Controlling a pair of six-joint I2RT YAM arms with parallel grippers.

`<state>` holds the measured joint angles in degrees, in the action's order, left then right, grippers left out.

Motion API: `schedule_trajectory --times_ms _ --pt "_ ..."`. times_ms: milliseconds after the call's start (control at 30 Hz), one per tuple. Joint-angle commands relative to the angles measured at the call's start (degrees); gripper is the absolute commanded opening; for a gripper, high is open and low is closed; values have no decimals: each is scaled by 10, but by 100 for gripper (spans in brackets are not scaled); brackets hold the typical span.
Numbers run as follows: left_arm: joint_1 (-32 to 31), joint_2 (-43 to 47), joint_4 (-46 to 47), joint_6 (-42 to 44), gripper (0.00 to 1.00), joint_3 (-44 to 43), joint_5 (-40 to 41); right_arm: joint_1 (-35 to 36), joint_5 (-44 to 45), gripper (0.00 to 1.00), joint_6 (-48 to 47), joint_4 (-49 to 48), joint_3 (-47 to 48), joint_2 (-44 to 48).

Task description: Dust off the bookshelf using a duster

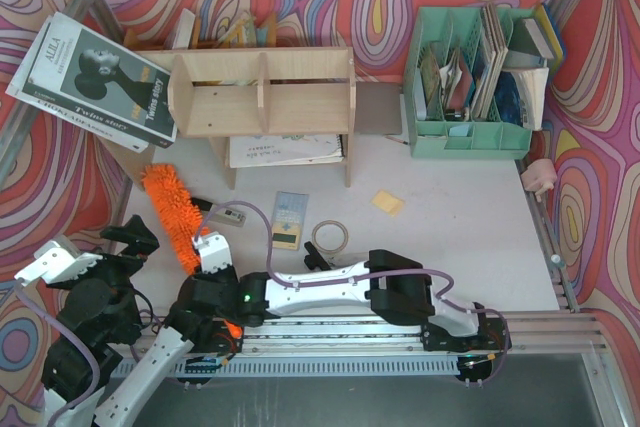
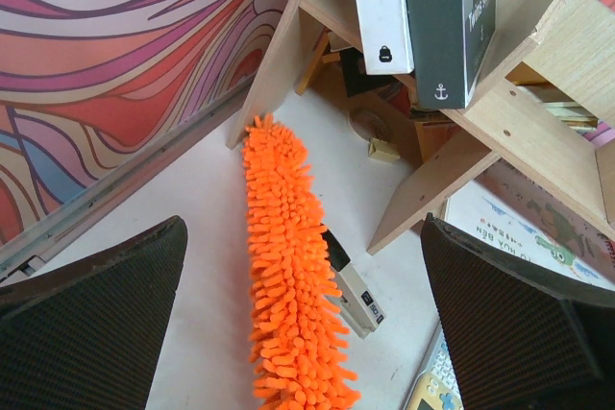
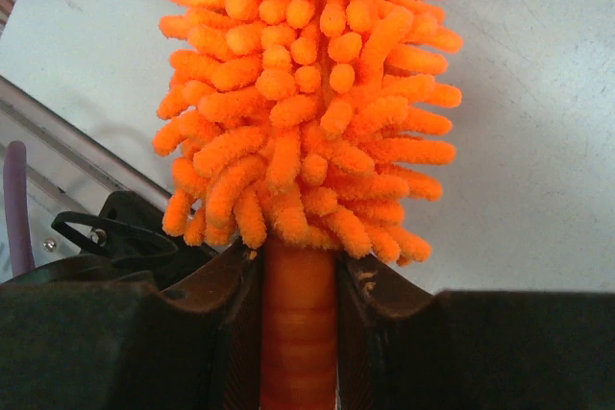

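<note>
Between the fingers of my right gripper is the duster, handle pinched tight right below the fluff. From there the fluffy head runs out toward the bookshelf, tip just short of its left leg. Can't tell if it's touching the table. My left gripper is spread wide with nothing in it, out in front of the bookshelf's left end.

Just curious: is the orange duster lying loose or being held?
Held. The right tool is shut on the duster's orange handle, just below the fluff.
</note>
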<state>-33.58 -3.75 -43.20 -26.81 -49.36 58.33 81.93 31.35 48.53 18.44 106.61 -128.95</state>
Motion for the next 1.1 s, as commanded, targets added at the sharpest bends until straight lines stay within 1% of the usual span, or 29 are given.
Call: schedule_trajectory --times_ms 0,100,167,400,467,567,633,700,867,967,1067 --pt "3 3 0 -1 98 8 8 6 7 0 0 -1 23 14" --pt "4 0 1 -1 98 8 7 9 16 0 -31 -52 -5 39" --pt "4 -1 0 -2 98 8 5 14 42 0 -35 -71 -27 57" --pt "3 -2 1 -2 98 8 4 51 152 0 -109 -210 -116 124" --pt "3 -3 0 -2 98 8 4 53 157 0 -114 -243 -140 136" --pt "4 -2 1 -2 98 8 4 53 155 0 -116 -259 -155 142" --pt "4 -2 0 -2 98 8 5 53 154 0 -118 -253 -145 132" --pt "4 -2 0 -2 98 8 4 53 150 0 -103 -213 -124 118" --pt "4 -3 0 -1 98 8 5 51 122 0 -90 -176 -98 95" --pt "3 -2 0 -1 98 9 6 41 81 0 -52 -122 -78 76" --pt "3 -3 1 -1 98 9 5 19 16 0 -1 -59 -46 50"
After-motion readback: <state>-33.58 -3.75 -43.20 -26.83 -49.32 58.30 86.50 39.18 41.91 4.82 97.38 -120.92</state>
